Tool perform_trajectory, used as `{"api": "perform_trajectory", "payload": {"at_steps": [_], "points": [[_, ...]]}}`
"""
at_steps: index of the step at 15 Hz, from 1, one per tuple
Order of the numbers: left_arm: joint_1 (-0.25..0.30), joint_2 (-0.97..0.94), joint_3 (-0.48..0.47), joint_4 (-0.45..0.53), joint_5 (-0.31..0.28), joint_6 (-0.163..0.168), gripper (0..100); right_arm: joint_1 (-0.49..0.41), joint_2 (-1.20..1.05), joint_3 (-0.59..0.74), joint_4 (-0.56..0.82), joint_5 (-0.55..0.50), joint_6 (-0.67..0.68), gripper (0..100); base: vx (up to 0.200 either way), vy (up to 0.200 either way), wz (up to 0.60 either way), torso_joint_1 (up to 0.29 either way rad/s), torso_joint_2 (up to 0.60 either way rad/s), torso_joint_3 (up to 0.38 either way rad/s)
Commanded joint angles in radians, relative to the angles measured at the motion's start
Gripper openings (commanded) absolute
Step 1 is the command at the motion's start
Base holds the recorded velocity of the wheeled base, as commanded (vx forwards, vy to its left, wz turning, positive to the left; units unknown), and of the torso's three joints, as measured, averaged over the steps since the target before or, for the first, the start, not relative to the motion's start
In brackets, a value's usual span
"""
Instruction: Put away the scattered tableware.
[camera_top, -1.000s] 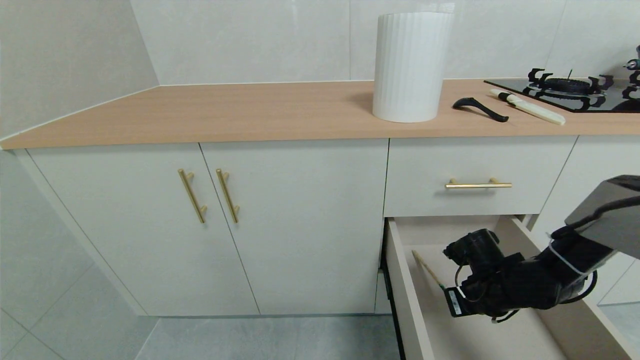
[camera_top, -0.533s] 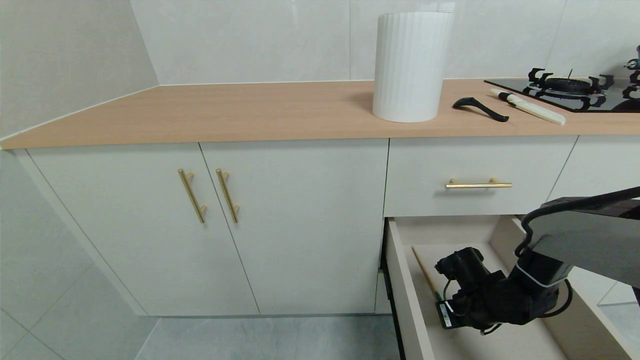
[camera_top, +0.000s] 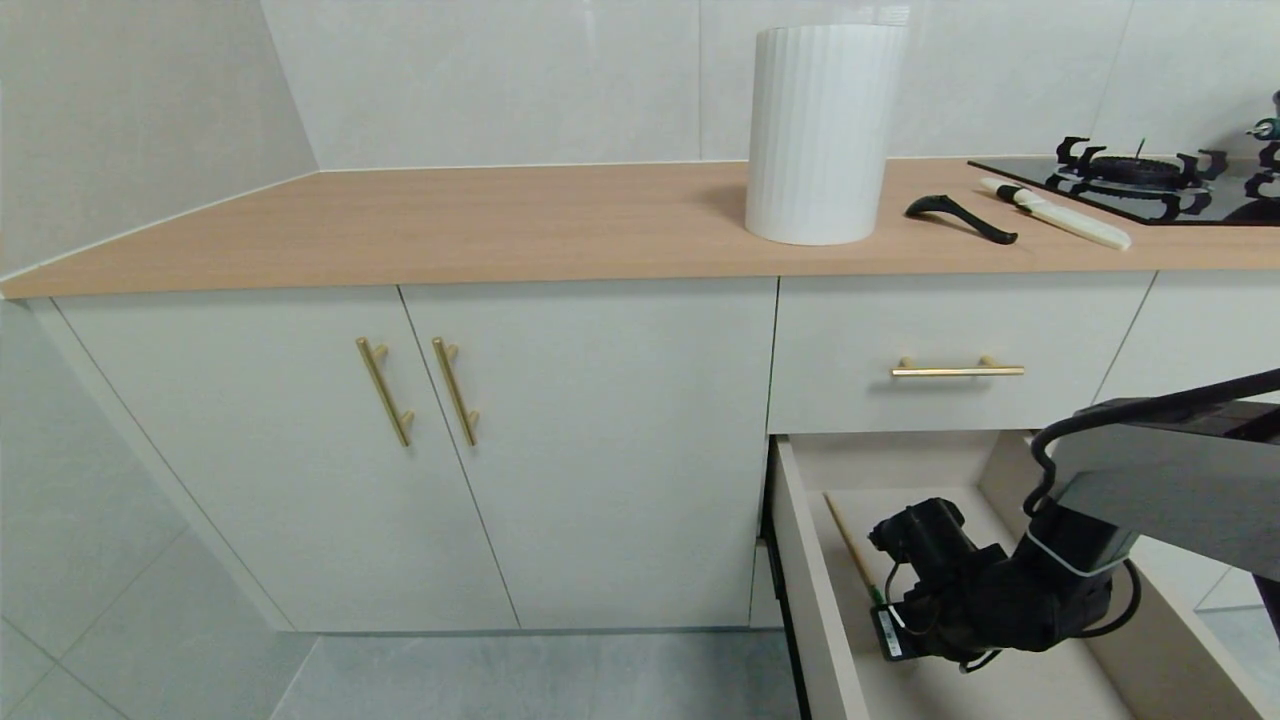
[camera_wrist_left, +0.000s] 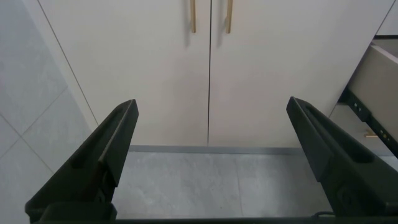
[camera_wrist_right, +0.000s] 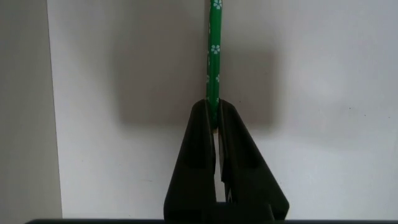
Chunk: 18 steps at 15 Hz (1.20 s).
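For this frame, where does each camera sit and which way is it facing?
Head: on the robot's head, looking forward and down at the counter, cabinet doors and open drawer; right arm in the drawer.
Left wrist: on the left arm, facing the doors and floor; open left claw in front.
Right wrist: on the right arm, looking down at the drawer floor; right claw shut on a green chopstick.
Shared: head and right wrist both show the chopstick.
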Motion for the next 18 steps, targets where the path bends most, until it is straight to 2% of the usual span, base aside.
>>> {"api": "perform_trajectory", "payload": {"at_steps": [1,2,8,11,13,15,18], "points": [[-0.001,0.001,0.0,0.0,0.0,-0.001,100,0.0,0.0,0.0,0.001,0.0,0.0,0,0.0,0.0,0.0,0.0,0.0,0.0],[0.0,0.001,0.0,0.0,0.0,-0.001,100,0.0,0.002,-0.002,0.0,0.0,0.0,100,0.0,0.0,0.0,0.0,0.0,0.0],[0.0,0.001,0.0,0.0,0.0,-0.001,100,0.016,-0.041,0.006,0.001,0.0,0.018,100,0.0,0.0,0.0,0.0,0.0,0.0],[0.0,0.001,0.0,0.0,0.0,-0.001,100,0.016,-0.165,0.044,0.003,0.008,0.061,100,0.0,0.0,0.0,0.0,0.0,0.0],[0.0,0.001,0.0,0.0,0.0,-0.001,100,0.016,-0.377,0.104,0.023,0.015,0.058,100,0.0,0.0,0.0,0.0,0.0,0.0],[0.0,0.001,0.0,0.0,0.0,-0.001,100,0.014,-0.498,0.107,0.116,0.017,0.054,100,0.0,0.0,0.0,0.0,0.0,0.0],[0.0,0.001,0.0,0.0,0.0,-0.001,100,0.008,-0.632,0.112,0.136,0.006,0.02,100,0.0,0.0,0.0,0.0,0.0,0.0]]}}
